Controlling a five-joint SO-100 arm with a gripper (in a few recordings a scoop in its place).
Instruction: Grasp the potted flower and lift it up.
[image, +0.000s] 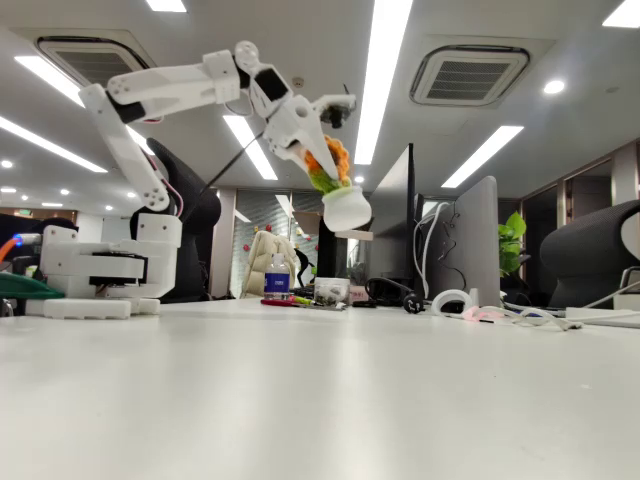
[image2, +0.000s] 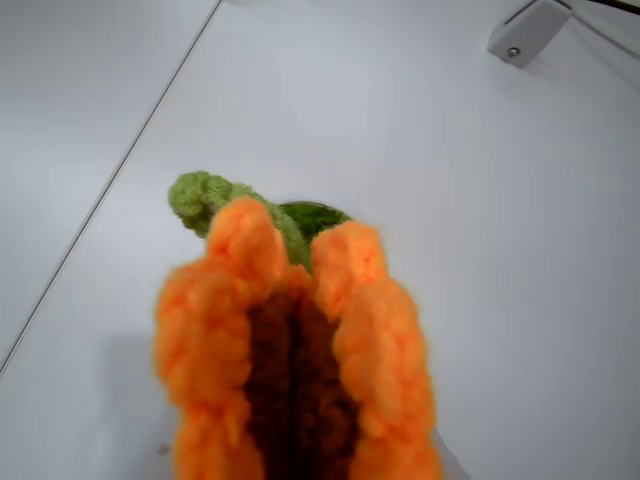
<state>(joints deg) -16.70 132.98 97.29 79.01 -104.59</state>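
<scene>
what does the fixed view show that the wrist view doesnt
Fixed view alone: the white arm's end effector shut on the flower head, the round white pot hanging tilted well above the white table, a water bottle behind. Wrist view alone: the brown centre squeezed between folded petals. Both: the crocheted orange-petalled potted flower with green leaves.

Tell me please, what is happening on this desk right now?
A white robot arm holds a small crocheted sunflower in a round white pot high above the white table. Its gripper is closed on the flower head, and the pot hangs tilted below. In the wrist view, the orange petals look squeezed together.
</scene>
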